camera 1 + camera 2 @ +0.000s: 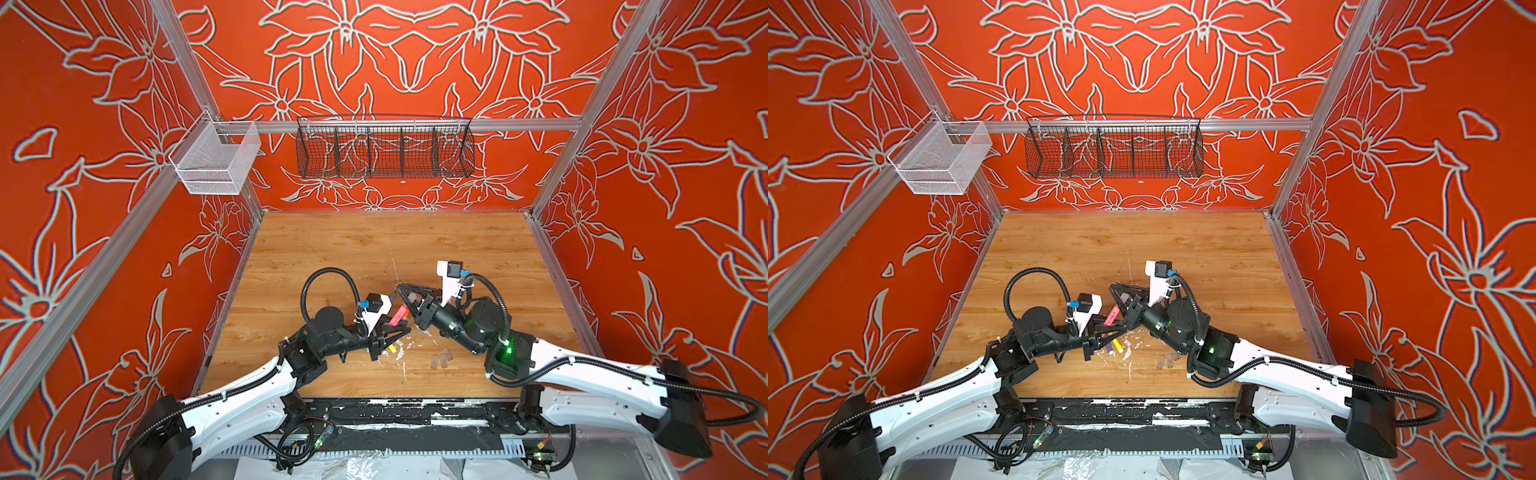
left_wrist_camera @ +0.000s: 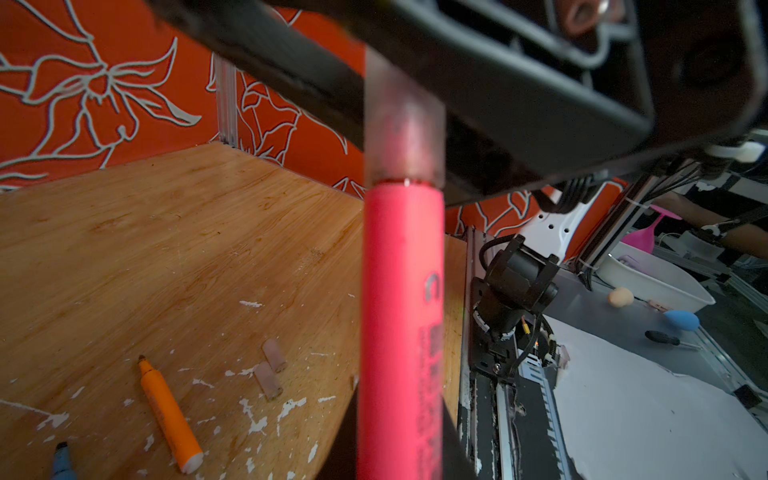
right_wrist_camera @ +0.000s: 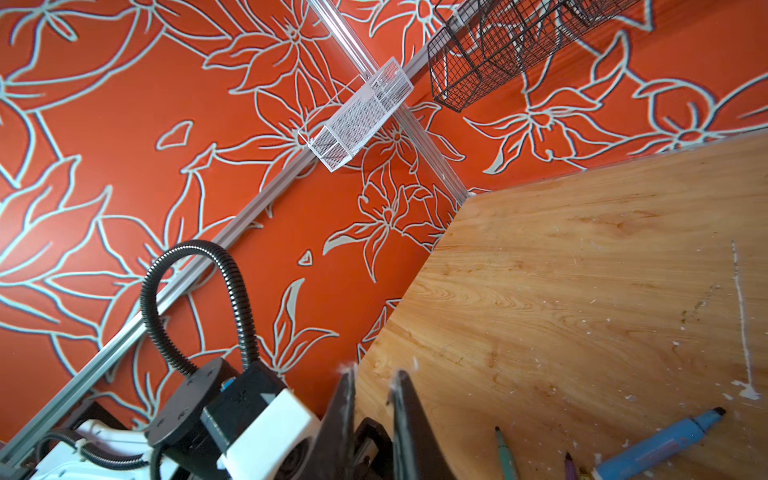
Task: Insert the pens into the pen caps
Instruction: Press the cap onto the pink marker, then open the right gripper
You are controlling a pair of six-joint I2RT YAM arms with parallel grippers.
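left gripper (image 1: 400, 331) clamped on pink-red pen (image 1: 399, 314), barrel sticking out past the tips, clear cap (image 2: 403, 124) seated on its end. right gripper's fingers apart, with that cap between them; contact can't be told. orange pen (image 2: 170, 415) lies loose on table (image 2: 208, 249).
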